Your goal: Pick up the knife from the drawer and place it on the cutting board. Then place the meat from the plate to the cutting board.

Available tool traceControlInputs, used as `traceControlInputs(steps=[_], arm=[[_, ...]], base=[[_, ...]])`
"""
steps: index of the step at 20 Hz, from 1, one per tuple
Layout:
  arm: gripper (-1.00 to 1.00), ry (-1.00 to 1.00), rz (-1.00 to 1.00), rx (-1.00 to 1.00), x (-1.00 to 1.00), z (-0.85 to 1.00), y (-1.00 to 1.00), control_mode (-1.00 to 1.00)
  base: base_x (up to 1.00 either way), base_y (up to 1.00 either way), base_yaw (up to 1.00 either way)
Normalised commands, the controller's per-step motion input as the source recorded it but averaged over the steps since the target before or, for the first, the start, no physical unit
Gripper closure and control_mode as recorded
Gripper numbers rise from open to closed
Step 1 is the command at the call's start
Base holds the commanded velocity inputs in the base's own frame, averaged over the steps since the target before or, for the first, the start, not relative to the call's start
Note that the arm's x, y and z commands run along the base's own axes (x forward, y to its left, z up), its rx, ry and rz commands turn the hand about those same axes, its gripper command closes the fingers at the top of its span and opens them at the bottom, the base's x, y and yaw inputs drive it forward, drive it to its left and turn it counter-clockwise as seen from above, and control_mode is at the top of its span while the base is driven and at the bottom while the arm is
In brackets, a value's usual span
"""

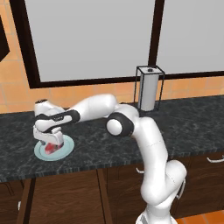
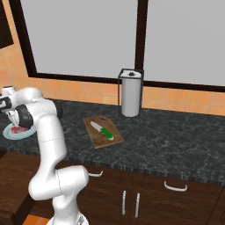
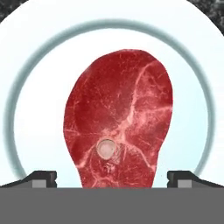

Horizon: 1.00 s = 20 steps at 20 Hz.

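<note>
Claw (image 3: 112,177) hangs wide open, close over the small red marbled raw steak (image 3: 119,120), which lies on the round pale blue-green plate (image 3: 26,87) on the dark speckled worktop (image 1: 183,120). Green-handled knife (image 2: 102,131) already rests on the brown wooden cutting board (image 2: 97,139). Risk: the thin, flat slab may slip from the closing fingers, or the plate may shift.

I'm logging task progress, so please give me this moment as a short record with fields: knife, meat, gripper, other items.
knife: lying on the cutting board, green handle toward the counter's front edge
meat: on the plate, not yet moved
gripper: open, just above the meat, fingertips either side of its narrow end
other items: paper towel holder behind the board
</note>
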Motion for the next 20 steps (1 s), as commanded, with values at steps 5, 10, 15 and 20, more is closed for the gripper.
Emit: traceControlInputs(steps=[5, 10, 15, 20], arm=[[-1.0, 0.0, -0.06, 0.0, 0.0, -0.42, 0.0, -1.0], [-1.0, -0.05, 0.0, 0.0, 0.0, -0.34, 0.0, -1.0], [1.0, -0.04, 0.0, 0.0, 0.0, -0.03, 0.0, -1.0], [1.0, -0.03, 0.0, 0.0, 0.0, -0.01, 0.0, -1.0]], base=[[0.0, 0.0, 0.0], [0.0, 0.0, 0.0], [0.0, 0.0, 0.0], [0.0, 0.0, 0.0]])
